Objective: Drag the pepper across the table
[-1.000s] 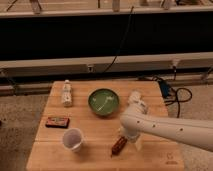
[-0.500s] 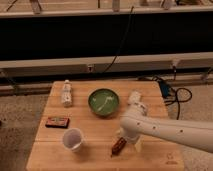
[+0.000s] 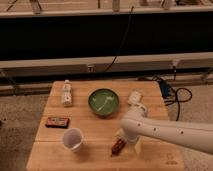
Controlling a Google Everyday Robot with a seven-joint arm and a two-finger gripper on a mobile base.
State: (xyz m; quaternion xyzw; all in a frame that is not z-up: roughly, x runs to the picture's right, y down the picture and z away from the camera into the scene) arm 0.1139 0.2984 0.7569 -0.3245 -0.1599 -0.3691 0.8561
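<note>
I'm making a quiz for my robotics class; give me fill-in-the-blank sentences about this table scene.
1. The gripper is down at the pepper, which lies, in the picture, to the ____ of the white cup.
2. The bowl on the table is coloured ____.
3. The flat dark box bears a ____ label.
Missing words: right; green; red.

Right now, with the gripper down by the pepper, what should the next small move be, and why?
Probably a short lowering of the gripper onto the pepper, then closing on it. The gripper sits right at the pepper near the front edge; the cup stands to the pepper's left and the green bowl behind it, and the gripper is still open, so it has yet to grasp the pepper.
</note>
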